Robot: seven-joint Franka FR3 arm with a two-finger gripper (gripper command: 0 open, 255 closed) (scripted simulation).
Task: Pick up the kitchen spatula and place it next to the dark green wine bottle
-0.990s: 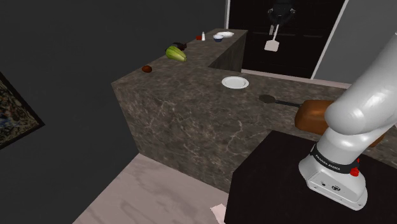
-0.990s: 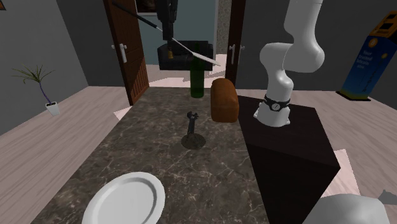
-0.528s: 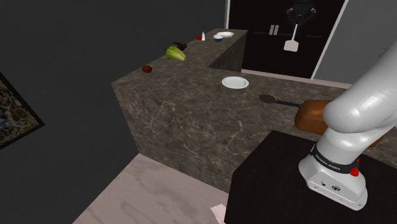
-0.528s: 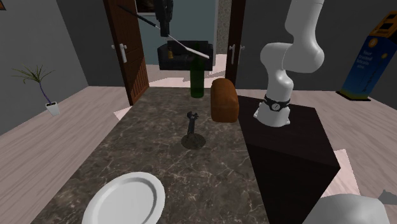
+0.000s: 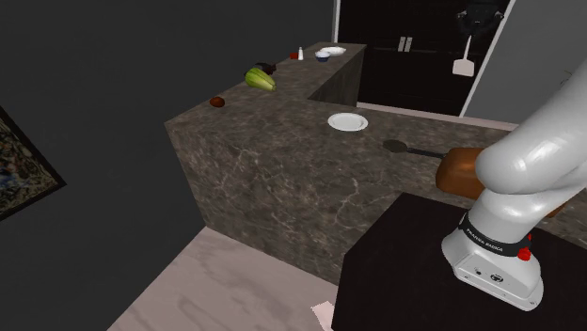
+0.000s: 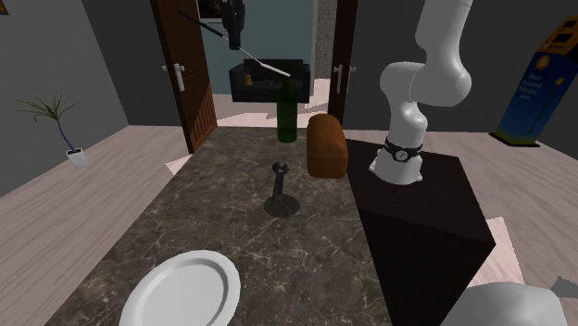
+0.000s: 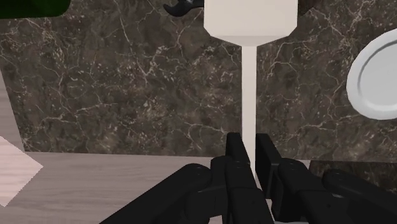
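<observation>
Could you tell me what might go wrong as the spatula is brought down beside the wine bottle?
The jaws clasp the spatula by its thin handle, so it may swivel or slip. The upright wine bottle stands close to a brown loaf near the counter's far edge; the long blade could topple it, or land overhanging.

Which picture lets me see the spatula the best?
The wrist view. There the white spatula is big and close, its handle clasped between the black fingers. In the shoulder view it is just a tiny white blade hanging high up; in the second exterior view, a thin slanted sliver.
</observation>
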